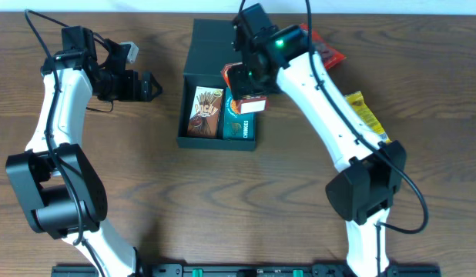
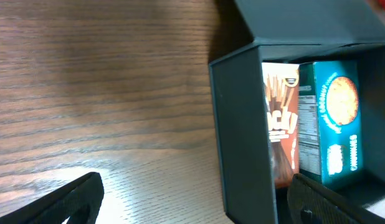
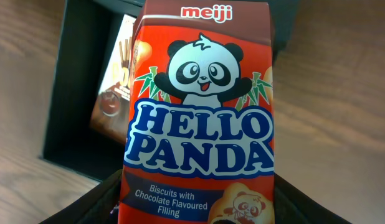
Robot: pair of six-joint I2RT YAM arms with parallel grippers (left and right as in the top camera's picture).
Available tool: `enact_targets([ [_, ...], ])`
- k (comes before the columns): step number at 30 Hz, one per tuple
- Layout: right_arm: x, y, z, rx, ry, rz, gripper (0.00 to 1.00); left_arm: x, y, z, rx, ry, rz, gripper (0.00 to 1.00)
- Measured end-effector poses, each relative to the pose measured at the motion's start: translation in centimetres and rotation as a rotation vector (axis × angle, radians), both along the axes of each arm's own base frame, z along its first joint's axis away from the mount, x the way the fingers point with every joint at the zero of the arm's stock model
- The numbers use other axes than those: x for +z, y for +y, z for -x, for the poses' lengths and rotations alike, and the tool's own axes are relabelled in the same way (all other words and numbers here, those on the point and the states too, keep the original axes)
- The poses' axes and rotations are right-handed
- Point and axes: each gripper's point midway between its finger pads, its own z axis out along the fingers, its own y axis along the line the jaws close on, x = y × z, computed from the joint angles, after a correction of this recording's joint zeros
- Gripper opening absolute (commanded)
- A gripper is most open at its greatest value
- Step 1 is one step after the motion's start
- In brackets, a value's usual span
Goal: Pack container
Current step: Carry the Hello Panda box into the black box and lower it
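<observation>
The dark grey-green container (image 1: 193, 77) sits open at table centre with its flap lid at the back. Inside lie a brown Pocky box (image 1: 205, 113) on the left and a teal snack packet (image 1: 239, 119) on the right; both also show in the left wrist view, Pocky (image 2: 281, 124) and teal packet (image 2: 332, 121). My right gripper (image 1: 249, 85) is shut on a red Hello Panda box (image 3: 202, 118) and holds it above the container's right side. My left gripper (image 1: 149, 85) is open and empty, just left of the container wall (image 2: 242, 137).
A yellow snack packet (image 1: 363, 111) and a red packet (image 1: 324, 48) lie on the wooden table to the right of the container, partly under my right arm.
</observation>
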Motion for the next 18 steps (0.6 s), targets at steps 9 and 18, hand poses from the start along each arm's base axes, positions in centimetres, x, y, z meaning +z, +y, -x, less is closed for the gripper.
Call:
enact_targets([
  [9,-3.2,2.5,2.1,-0.163,0.088,0.040,0.63,0.3,0.4,-0.5,0.007,-0.017,-0.025,0.95],
  [18,-8.5,1.2,3.7,-0.219,0.174,0.230,0.61,0.7,0.6,-0.9,0.008,-0.034,-0.031,0.95],
])
